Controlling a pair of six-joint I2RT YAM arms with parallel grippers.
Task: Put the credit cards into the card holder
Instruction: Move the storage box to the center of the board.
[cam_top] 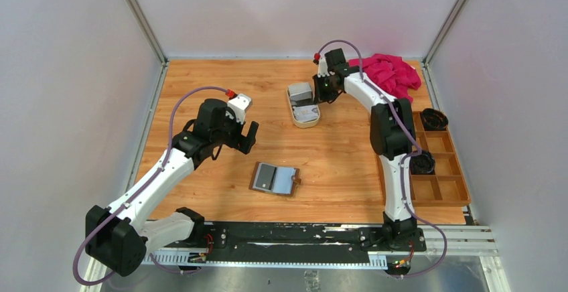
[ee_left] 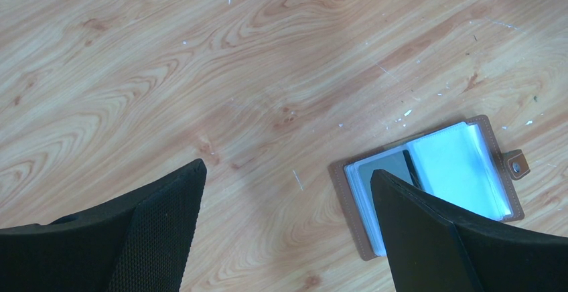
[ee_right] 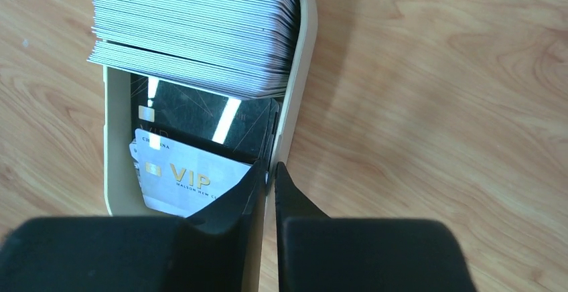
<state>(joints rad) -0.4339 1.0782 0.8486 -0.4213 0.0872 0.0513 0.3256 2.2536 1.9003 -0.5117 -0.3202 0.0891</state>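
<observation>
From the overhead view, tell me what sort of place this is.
Probably a robot test cell: a light wooden tabletop boxed in by plain white walls, two white-and-black robot arms bolted to a black rail, and props like a cream oval tin tray and brown leather card holder.

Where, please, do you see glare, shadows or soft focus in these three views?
Right wrist: white glare streaks cross the dark card, and the near end effector looks soft. Left wrist: the card holder shows its clear sleeves washed out pale. Top external: even light, with only soft shadows on the table.
</observation>
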